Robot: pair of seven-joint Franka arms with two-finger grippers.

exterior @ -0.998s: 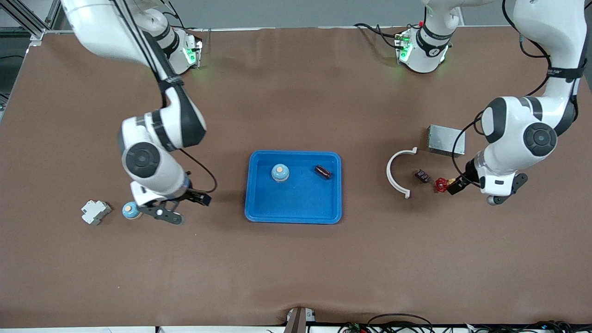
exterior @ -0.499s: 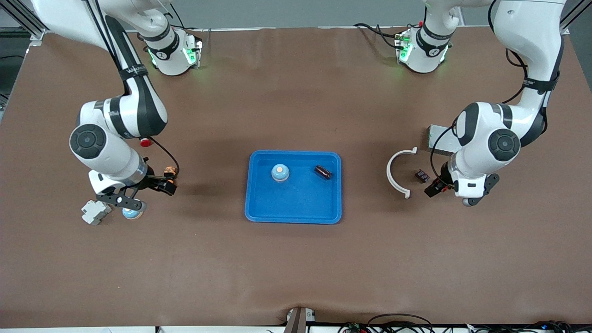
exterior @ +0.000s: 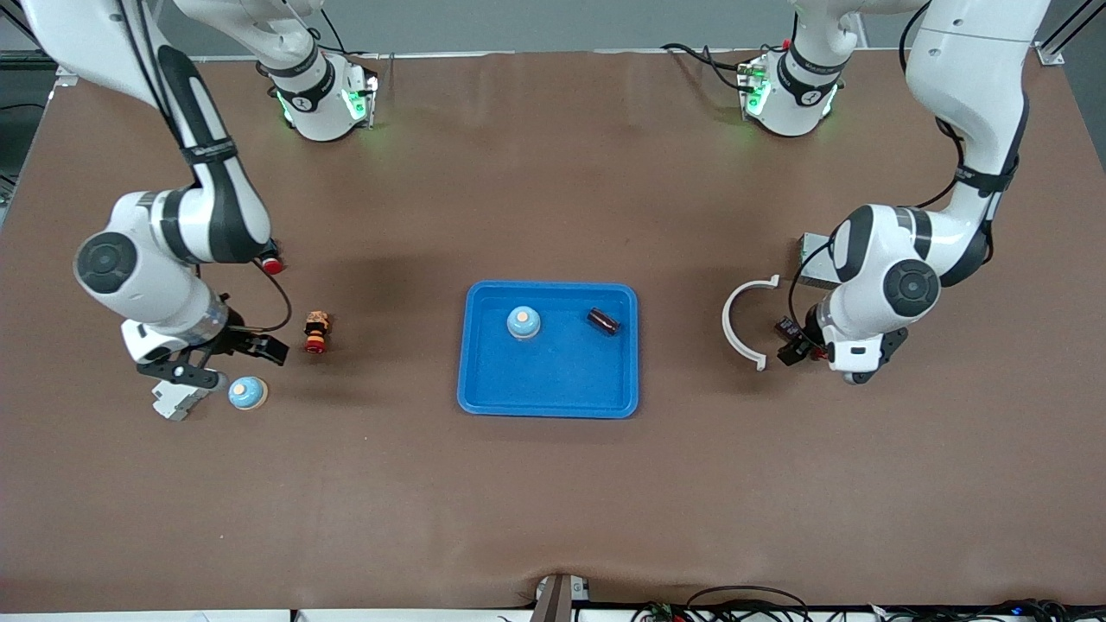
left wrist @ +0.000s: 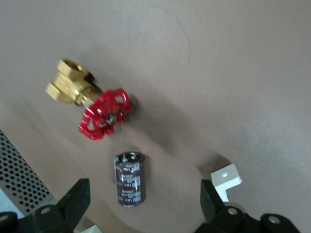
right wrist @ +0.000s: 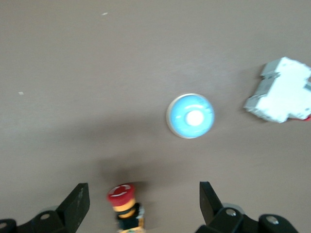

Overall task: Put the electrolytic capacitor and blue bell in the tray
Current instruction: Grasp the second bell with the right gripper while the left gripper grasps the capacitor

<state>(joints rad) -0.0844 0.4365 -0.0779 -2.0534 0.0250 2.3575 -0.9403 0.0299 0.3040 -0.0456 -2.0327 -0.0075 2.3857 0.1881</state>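
Observation:
The bright-blue tray (exterior: 551,399) lies mid-table. In it stand a blue bell (exterior: 524,322) and a dark electrolytic capacitor (exterior: 603,320). A second blue bell (exterior: 248,393) (right wrist: 190,115) sits on the table toward the right arm's end. My right gripper (exterior: 226,361) (right wrist: 143,196) hangs open beside it, over a red-capped button (right wrist: 125,204). A second capacitor (exterior: 785,326) (left wrist: 129,179) lies toward the left arm's end. My left gripper (exterior: 821,363) (left wrist: 144,199) hangs open over it, holding nothing.
A white breaker block (exterior: 175,399) (right wrist: 282,91) lies beside the outer bell. The red-capped button (exterior: 316,333) stands between that bell and the tray. A white curved piece (exterior: 741,321), a red-handled brass valve (left wrist: 104,114) and a perforated metal box (exterior: 812,263) surround the outer capacitor.
My right arm has swung away from the tray toward its own end, uncovering the button and the outer bell. My left arm has moved toward the tray and now covers the valve.

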